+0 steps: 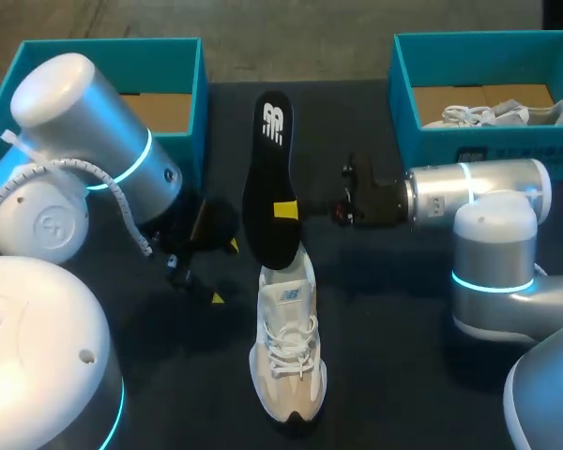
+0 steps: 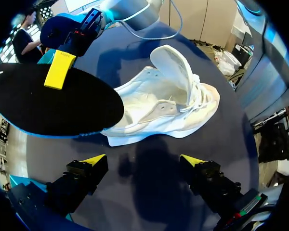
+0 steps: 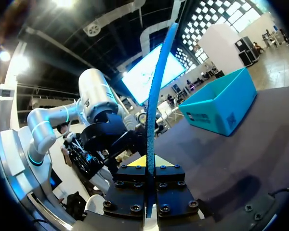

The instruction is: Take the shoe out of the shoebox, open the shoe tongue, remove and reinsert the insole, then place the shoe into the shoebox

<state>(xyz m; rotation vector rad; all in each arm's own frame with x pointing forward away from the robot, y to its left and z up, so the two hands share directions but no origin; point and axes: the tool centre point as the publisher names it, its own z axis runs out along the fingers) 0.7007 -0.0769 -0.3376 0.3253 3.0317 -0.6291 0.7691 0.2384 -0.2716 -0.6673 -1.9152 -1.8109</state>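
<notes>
My right gripper (image 1: 284, 209) comes in from the right with its fingers pressed together on the black insole (image 1: 267, 178). They pinch it flat from both sides, about midway along its length. In the right wrist view the insole (image 3: 156, 86) shows edge-on, rising from between the closed yellow tips of the right gripper (image 3: 149, 163).

The insole is held off the counter (image 1: 394, 356). Its near end hangs over the heel of the white sneaker (image 1: 286, 347), and I cannot tell whether the two touch. The sneaker sits on the counter in the middle, outside both boxes, with its toe toward me. In the left wrist view the sneaker (image 2: 164, 103) has its tongue lifted up and away from the opening, and the insole (image 2: 48, 106) lies across its heel end.

My left gripper (image 1: 224, 272) hovers just left of the sneaker, fingers spread and holding nothing. In its own view the left gripper (image 2: 143, 161) has bare counter between its yellow tips.

The left shoebox (image 1: 113, 45) is teal and sits at the far left, partly behind my left arm. I can see only a brown cardboard liner (image 1: 164, 111) inside it. The right shoebox (image 1: 488, 145), also teal, holds a second white sneaker (image 1: 493, 114) lying on brown lining.
</notes>
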